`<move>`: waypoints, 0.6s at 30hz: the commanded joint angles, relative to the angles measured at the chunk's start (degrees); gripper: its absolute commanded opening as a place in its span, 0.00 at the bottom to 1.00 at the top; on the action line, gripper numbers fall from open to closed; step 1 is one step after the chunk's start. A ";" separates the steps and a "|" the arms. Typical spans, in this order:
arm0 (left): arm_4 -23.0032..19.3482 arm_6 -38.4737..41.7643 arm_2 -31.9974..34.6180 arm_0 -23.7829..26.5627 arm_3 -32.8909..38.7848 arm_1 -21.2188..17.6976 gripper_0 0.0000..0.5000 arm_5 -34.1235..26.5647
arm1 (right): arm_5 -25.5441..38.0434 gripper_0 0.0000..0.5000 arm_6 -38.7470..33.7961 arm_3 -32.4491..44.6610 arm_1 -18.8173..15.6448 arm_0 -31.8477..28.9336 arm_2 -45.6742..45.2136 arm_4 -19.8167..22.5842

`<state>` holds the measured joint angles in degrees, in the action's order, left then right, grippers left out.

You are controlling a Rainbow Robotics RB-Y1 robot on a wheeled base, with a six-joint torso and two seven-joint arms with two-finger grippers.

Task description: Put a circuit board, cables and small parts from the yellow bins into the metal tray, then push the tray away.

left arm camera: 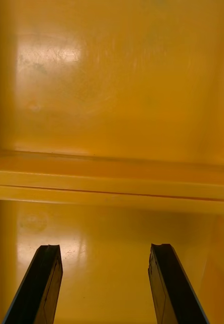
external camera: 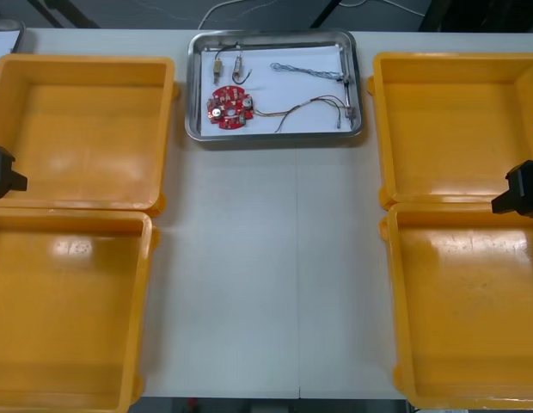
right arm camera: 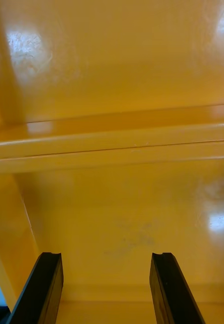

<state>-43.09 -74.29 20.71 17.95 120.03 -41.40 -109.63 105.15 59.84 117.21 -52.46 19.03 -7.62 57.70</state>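
Observation:
The metal tray [external camera: 194,95], white inside, stands at the far middle of the table. In it lie a round red circuit board [external camera: 229,107], two small metal parts [external camera: 228,64], a twisted blue and white cable [external camera: 305,70], a red and yellow cable [external camera: 305,108] and a black cable [external camera: 346,82]. My left gripper [left arm camera: 105,263] hangs open over the rims between the two left bins, nothing between its fingers. My right gripper [right arm camera: 107,268] hangs open the same way over the right bins. Their black bodies show at the left edge [external camera: 3,172] and right edge [external camera: 521,189] of the front view.
Two yellow bins stand at the left [external camera: 86,129] [external camera: 69,310] and two at the right [external camera: 456,120] [external camera: 473,310], all bare inside. A light strip of table [external camera: 266,275] runs between them, up to the tray.

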 commanded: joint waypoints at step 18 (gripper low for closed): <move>-0.33 -4.46 -0.32 1.83 0.64 0.44 1.00 -0.37 | 0.23 1.00 2.48 4.52 0.35 -0.49 -1.61 -2.50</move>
<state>-43.09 -74.29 20.71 17.95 120.03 -41.40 -109.63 105.20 59.84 120.06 -52.46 19.03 -7.62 55.69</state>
